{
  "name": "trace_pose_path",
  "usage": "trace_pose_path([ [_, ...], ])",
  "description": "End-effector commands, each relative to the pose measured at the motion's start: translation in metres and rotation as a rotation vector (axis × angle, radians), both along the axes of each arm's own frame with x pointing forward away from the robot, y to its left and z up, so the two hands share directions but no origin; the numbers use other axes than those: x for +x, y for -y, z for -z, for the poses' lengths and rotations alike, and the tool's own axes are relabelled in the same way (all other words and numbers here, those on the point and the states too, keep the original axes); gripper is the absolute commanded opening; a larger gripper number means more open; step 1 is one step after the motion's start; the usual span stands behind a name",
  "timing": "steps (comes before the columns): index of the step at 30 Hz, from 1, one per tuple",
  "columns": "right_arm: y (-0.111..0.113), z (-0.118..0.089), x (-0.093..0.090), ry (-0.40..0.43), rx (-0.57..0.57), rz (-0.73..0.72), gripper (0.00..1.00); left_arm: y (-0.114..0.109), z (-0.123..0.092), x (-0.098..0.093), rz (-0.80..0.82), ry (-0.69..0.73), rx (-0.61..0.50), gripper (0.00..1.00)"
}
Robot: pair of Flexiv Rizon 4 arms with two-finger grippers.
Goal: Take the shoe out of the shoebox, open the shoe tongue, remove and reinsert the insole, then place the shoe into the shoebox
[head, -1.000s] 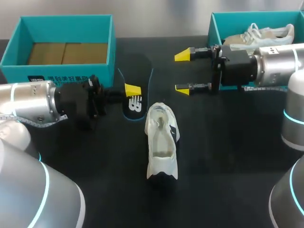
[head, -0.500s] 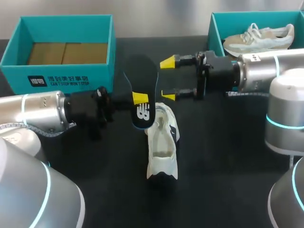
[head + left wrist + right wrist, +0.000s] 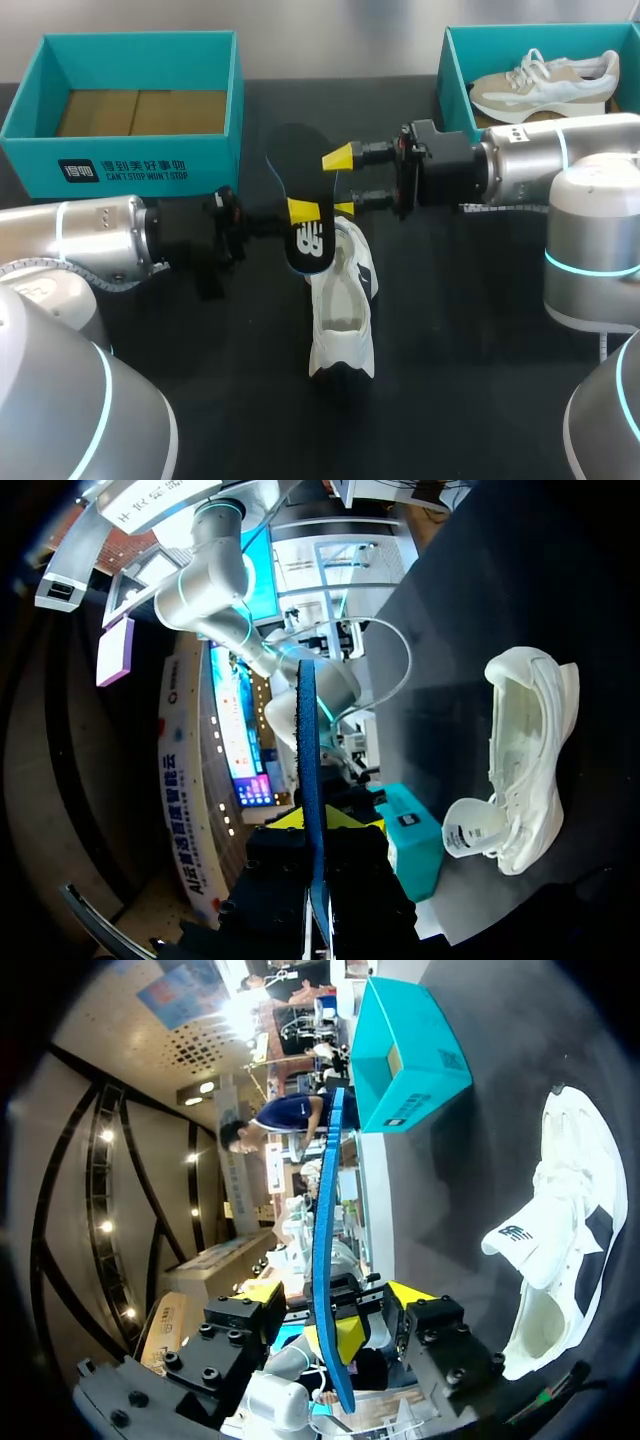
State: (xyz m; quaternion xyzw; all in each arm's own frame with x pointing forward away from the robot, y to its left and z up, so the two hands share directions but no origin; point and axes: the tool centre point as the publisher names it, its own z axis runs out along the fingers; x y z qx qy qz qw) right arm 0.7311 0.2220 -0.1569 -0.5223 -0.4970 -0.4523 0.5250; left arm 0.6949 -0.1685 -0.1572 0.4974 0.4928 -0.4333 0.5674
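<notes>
Cardboard (image 3: 140, 112) lies in the left shoebox (image 3: 140, 150). A beige shoe (image 3: 540, 85) sits in the right shoebox (image 3: 455, 60), its sole partly hidden by my right arm (image 3: 520, 170). Left fingers (image 3: 303, 210) are clamped on the dark insole (image 3: 305, 175), held flat, with the white shoe (image 3: 340, 310) on the bench (image 3: 470, 330) well below them. Right fingers (image 3: 337, 158) stand apart astride the insole's rim; contact is unclear.
</notes>
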Motion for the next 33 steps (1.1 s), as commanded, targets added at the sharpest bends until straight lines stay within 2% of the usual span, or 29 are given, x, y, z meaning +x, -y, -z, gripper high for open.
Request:
trace_pose_path([
  [1, -0.0012, 0.0018, -0.0031, -0.002, 0.002, 0.0, 0.42, 0.0032, 0.003, 0.0005, -0.004, -0.002, 0.011, 0.0],
  [8, -0.0025, 0.0011, -0.0041, 0.003, -0.003, -0.023, 0.37, 0.0053, 0.0068, 0.0013, -0.004, -0.014, 0.014, 0.0],
  [17, -0.0025, 0.0011, -0.0033, 0.019, -0.003, -0.045, 0.38, 0.0092, 0.0082, 0.0006, -0.003, -0.016, 0.015, 0.0],
  [22, -0.0039, 0.0013, -0.002, 0.023, -0.004, -0.054, 0.32, 0.0106, 0.0089, 0.0014, -0.006, -0.015, 0.016, 0.0],
  [30, -0.006, 0.0018, -0.0011, 0.032, -0.001, -0.063, 0.29, 0.0118, 0.0093, 0.0029, -0.009, -0.009, 0.017, 0.0],
  [33, -0.0067, 0.0017, -0.001, 0.034, 0.004, -0.056, 0.21, 0.012, 0.0093, 0.0035, -0.015, -0.005, 0.016, 0.0],
])
